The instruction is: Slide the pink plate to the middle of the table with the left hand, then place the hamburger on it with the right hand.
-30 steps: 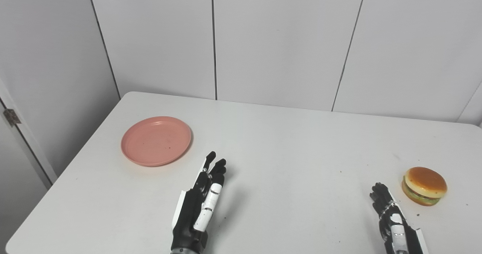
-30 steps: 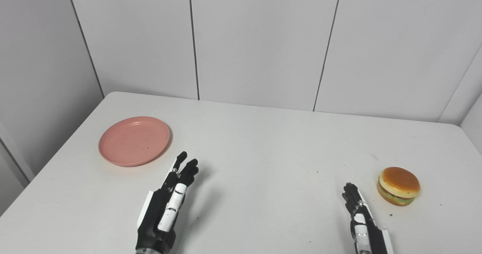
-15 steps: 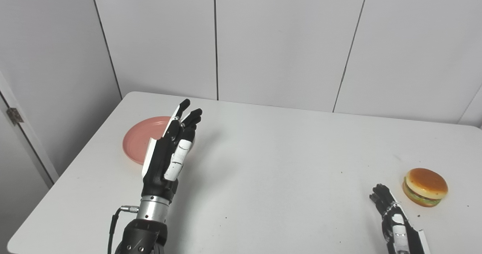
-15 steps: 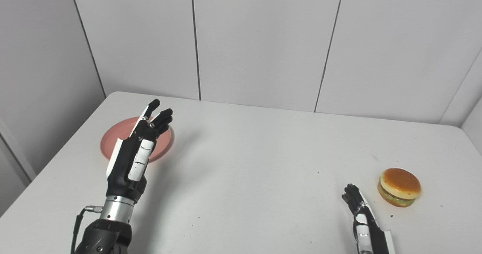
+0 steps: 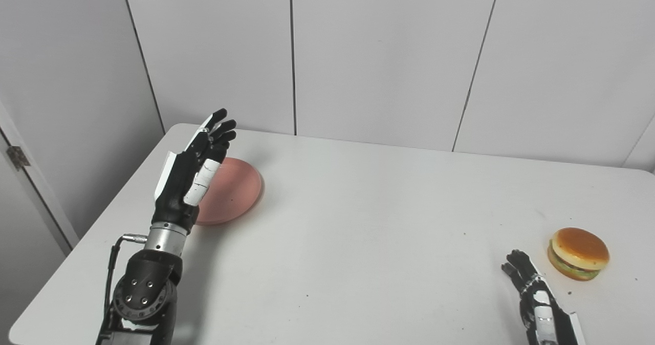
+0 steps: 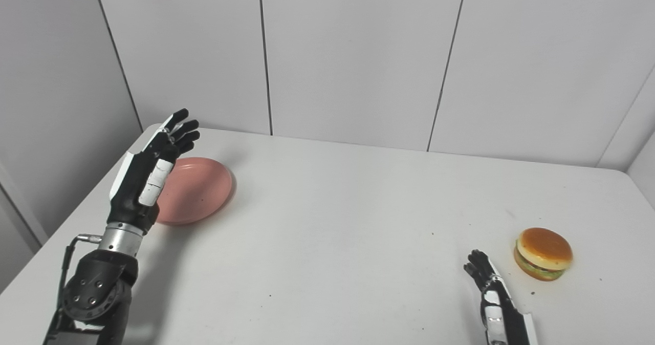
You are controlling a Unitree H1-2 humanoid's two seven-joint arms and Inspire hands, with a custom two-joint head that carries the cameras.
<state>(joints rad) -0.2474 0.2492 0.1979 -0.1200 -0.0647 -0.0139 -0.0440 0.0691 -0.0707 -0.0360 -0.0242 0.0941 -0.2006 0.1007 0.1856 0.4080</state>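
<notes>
Black left hand (image 5: pixel 192 173) raised, fingers extended — over pink plate (image 5: pixel 233 191).

A white desk (image 5: pixel 368 242) with rounded corners, flecked with small dark specks toward its near right side, stands against a pale grey panelled wall (image 5: pixel 389 53) divided by thin dark vertical seams; a metal hinge (image 5: pixel 15 157) shows at far left

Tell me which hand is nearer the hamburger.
Right. The right hand sits just beside the hamburger, on its left; the left hand is across the table, over the pink plate.
</notes>
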